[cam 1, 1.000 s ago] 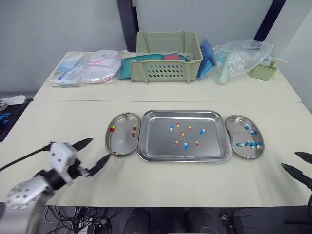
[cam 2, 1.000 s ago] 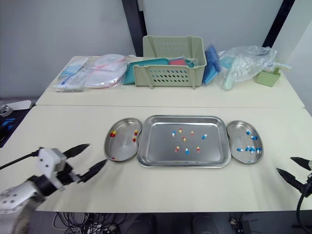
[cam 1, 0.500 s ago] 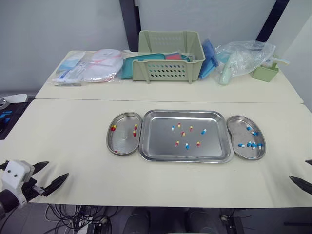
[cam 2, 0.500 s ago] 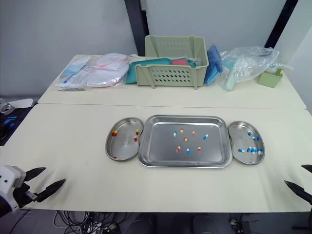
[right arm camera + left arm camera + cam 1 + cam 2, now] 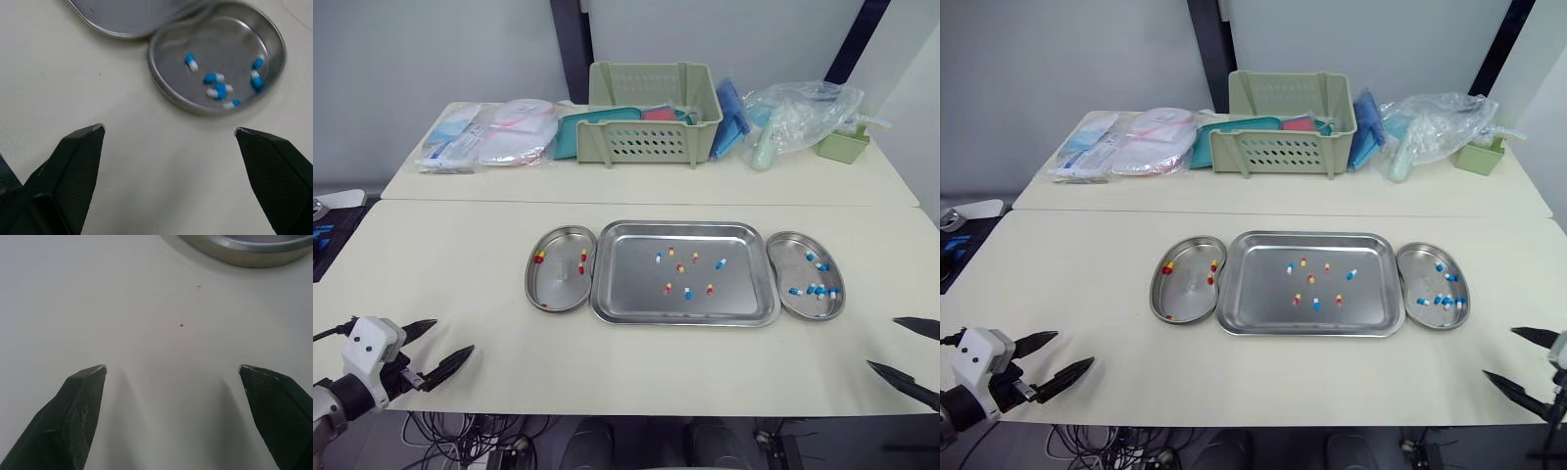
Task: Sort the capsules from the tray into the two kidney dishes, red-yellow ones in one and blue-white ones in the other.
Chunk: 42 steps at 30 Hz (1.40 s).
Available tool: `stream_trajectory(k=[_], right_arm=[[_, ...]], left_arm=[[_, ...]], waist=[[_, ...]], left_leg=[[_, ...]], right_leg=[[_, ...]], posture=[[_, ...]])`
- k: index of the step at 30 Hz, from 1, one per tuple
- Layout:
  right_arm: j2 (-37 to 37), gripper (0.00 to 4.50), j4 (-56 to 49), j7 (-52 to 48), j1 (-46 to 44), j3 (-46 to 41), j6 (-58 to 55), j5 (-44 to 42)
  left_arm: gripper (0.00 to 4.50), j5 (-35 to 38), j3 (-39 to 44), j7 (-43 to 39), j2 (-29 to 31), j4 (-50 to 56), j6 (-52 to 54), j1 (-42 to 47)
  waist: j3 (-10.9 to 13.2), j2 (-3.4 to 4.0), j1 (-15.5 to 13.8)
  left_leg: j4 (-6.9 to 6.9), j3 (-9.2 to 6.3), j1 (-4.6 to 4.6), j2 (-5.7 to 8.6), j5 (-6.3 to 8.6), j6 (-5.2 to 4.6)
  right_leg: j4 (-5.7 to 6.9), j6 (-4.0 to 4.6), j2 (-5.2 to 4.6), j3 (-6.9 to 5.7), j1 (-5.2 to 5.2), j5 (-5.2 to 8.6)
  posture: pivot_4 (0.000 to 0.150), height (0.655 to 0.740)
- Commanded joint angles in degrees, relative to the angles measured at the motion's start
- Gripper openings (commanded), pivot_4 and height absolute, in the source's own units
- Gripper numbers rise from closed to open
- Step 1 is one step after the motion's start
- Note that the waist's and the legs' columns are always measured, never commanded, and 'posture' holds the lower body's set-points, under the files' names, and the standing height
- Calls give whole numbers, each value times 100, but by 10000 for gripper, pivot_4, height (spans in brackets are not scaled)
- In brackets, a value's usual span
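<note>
A second earlier the left pincer (image 5: pixel 453 335) had been just beside the left kidney dish (image 5: pixel 558 286). Now it sat at the lower left of the frame, well apart from the dish, a little higher than half a second before. The right pincer (image 5: pixel 881 342) had kept to the lower right edge, shifting only slightly. The tray, both dishes and the capsules lay where they had been.

Both pincers were released and carried nothing. In the left wrist view the fingers stood wide apart over bare worktop (image 5: pixel 460 255), and in the right wrist view they were spread with the right kidney dish (image 5: pixel 161 78) beyond them.

The sorting looked partly done. The left kidney dish, at centre left of the frame and touching the tray (image 5: pixel 744 299), held a few red-yellow capsules (image 5: pixel 582 255) and no blue ones that I could make out. The right kidney dish, at centre right against the tray's other side, held several blue-white capsules (image 5: pixel 213 77), most of them bunched together.

The tray in the middle of the frame still held a loose scatter. There appeared to be five red-yellow ones, among them one at (image 5: pixel 679 267), and three blue-white ones, such as (image 5: pixel 720 262). By my reckoning roughly eight picks remained, with neither arm yet over the tray.
</note>
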<state>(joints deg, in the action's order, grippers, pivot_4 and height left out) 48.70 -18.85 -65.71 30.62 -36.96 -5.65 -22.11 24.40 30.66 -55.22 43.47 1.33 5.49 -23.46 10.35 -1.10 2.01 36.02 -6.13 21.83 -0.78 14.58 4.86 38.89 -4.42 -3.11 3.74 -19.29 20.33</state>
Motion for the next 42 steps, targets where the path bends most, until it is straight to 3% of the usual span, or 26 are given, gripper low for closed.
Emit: stream_trajectory(k=[1, 11, 14, 18, 23, 28, 30, 34, 42], right_arm=[[-75, 44826, -701, 119, -231, 578, -173, -221], [-441, 44826, -961, 531, -873, 1477, -418, -382], [-465, 44826, -1023, 595, -808, 1516, -434, -401], [-497, 44826, -1101, 707, -770, 1488, -492, -451], [-499, 44826, -1273, 805, -678, 1491, -585, -491], [-563, 44826, -1445, 963, -632, 1541, -681, -494], [-590, 44977, -1541, 1022, -581, 1559, -747, -507], [-664, 45000, -1659, 1137, -508, 1559, -845, -528], [-780, 45000, -1850, 1310, -332, 1656, -879, -464]], left_arm=[[45000, 234, 4, 219, -243, 908, 379, -358], [45000, 767, -42, 996, -765, 3231, 1494, -1111], [45000, 1048, -439, 1460, -800, 3980, 2060, -805], [45000, 1082, -1305, 2273, -779, 4445, 2866, 236], [45000, 697, -2694, 3046, -745, 4339, 3968, 1892], [45000, 383, -3617, 3500, -1290, 3757, 4418, 3104], [43106, 228, -3876, 3575, -1456, 3457, 4517, 3396], [32857, -53, -4332, 3612, -1704, 3047, 4528, 3713], [32857, -593, -4863, 3657, -2227, 2300, 4308, 4169]], waist=[[-1, -2, 1], [2, -23, -52], [2, -22, -58], [0, -20, -48], [-2, -19, -48], [-4, -15, -30], [-4, -15, -27], [-3, -16, -24], [-3, -16, -40]], left_leg=[[0, 0, 0, -1, 0, 0], [5, -4, 5, 3, 0, 0], [7, -5, 5, 4, 0, 0], [7, -8, 2, 4, 0, 0], [12, -10, 2, 7, -1, 1], [12, -9, 2, 7, -1, 1], [14, -10, 3, 7, -1, 1], [13, -8, 5, 9, -1, 1], [16, -9, 6, 10, -1, 1]], right_leg=[[0, 0, 0, 1, 0, 0], [-2, 0, -2, -3, 2, 0], [-3, 0, -3, -3, 4, 0], [1, -1, -1, -5, 4, -1], [2, -1, 0, -6, 6, -1], [4, -1, 0, -5, 5, -1], [5, -1, 1, -6, 5, -1], [3, -1, 0, -4, 3, -1], [2, -2, 0, -4, 4, -1]], posture=[[1500, 7400], [1500, 7400], [1500, 7400], [1500, 7400], [1500, 7400], [1500, 7400], [1500, 7400], [1500, 7400], [1500, 7400]])
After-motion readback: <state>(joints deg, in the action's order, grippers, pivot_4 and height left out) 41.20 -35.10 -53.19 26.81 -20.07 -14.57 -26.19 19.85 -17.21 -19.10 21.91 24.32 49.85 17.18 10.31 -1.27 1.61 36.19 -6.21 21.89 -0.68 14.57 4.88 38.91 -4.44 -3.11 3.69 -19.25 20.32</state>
